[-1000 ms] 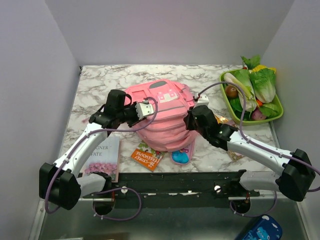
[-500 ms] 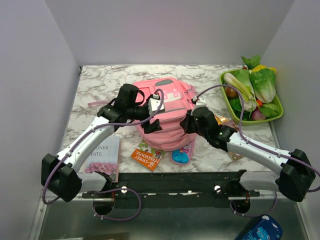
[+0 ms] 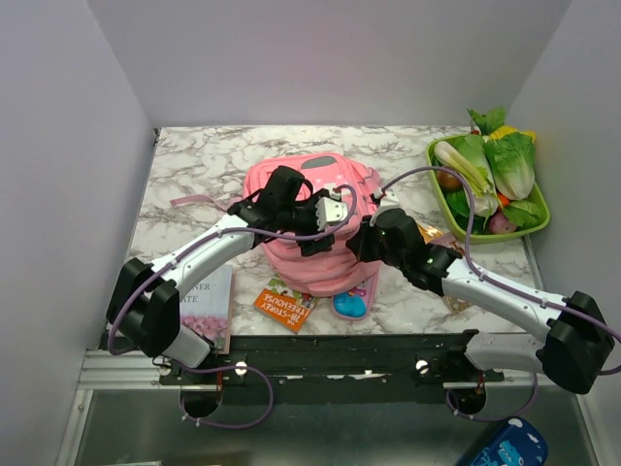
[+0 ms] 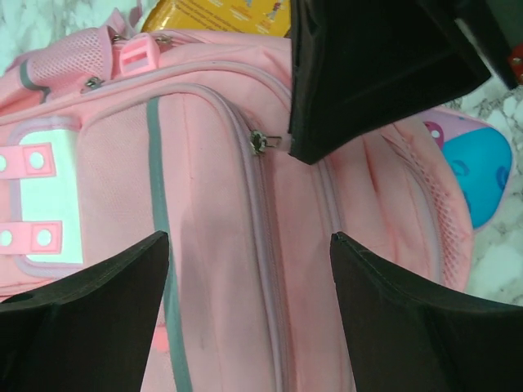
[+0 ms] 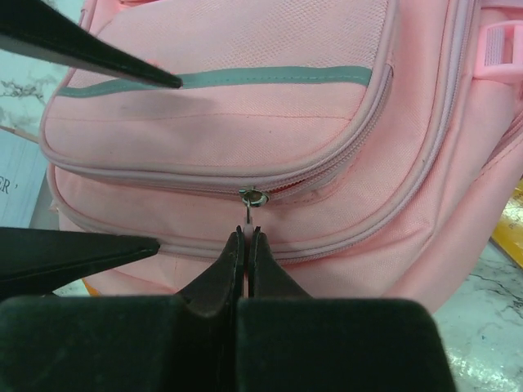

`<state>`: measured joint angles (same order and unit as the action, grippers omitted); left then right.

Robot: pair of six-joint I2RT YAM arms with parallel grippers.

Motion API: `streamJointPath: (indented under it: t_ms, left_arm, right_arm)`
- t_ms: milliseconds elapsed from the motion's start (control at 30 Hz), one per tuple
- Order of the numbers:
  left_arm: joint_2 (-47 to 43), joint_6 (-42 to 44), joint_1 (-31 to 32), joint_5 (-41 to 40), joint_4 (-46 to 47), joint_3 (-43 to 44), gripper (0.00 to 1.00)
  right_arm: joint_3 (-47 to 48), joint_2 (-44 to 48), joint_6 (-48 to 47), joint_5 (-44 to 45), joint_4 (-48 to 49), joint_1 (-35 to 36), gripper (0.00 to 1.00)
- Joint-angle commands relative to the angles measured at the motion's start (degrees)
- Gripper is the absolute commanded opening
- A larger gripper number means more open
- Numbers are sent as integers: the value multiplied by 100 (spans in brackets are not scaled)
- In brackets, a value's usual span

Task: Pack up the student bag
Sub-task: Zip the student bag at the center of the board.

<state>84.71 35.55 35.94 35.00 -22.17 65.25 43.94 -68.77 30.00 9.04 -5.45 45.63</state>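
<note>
**Desk:** What does the top external view show?

**Photographer:** A large soft pink fabric backpack (image 3: pixel 325 272) with grey-green trim lies on the marbled surface (image 3: pixel 194 165), directly beneath both pincers. The left pincer (image 3: pixel 333 223) is spread wide above the backpack's front. The right pincer (image 3: pixel 355 243) meets it from the opposite side, tips together. Well beyond the right pincer, on its outer side, a green plastic tray (image 3: pixel 485 236) holds leafy vegetables. Closer to the arm bases than either pincer, an orange paperback (image 3: pixel 286 303) and a small pink-and-blue pencil case (image 3: pixel 351 303) lie at the backpack's edge. A white book with pink blossoms (image 3: pixel 199 306) lies further out on the left arm's side.

**Desk:** And the left wrist view?

**Photographer:** The released left pincer's two fingers (image 4: pixel 82 310) stand far apart over a front pocket. Whether they touch the fabric cannot be told. Ahead and between them, a small metal zip pull (image 4: pixel 258 142) sits just beside the right pincer's dark tip.

**Desk:** The right wrist view?

**Photographer:** The right pincer (image 5: pixel 247 233) is clenched on the zip pull (image 5: pixel 252 198), gripping its thin tab. The pull sits straight ahead of the tips, on the pocket seam below a grey-green stripe.
</note>
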Motion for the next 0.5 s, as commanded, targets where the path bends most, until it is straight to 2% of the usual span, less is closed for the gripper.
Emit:
streamJointPath:
  t_ms: [0,100,300,333,367,400,467]
  left_arm:
    - [125,-22,44,-293,548,163,85]
    - [178,101,71,-135,372,154,77]
    - [371,426,106,68,144,136,53]
    - [406,470,106,103,82,180,43]
    - [406,514,106,138,29,250,37]
    - [415,549,115,156,-41,260,23]
    - [398,646,123,86,-76,321,10]
  right_arm:
    - [-35,171,85,-403,255,8,1]
    - [-26,171,76,-438,255,16,1]
    - [0,215,68,-561,255,8,1]
    - [0,241,59,-552,255,8,1]
    - [0,259,59,-500,238,16,1]
    - [0,277,76,-447,229,16,1]
    - [26,286,41,-307,133,8,1]
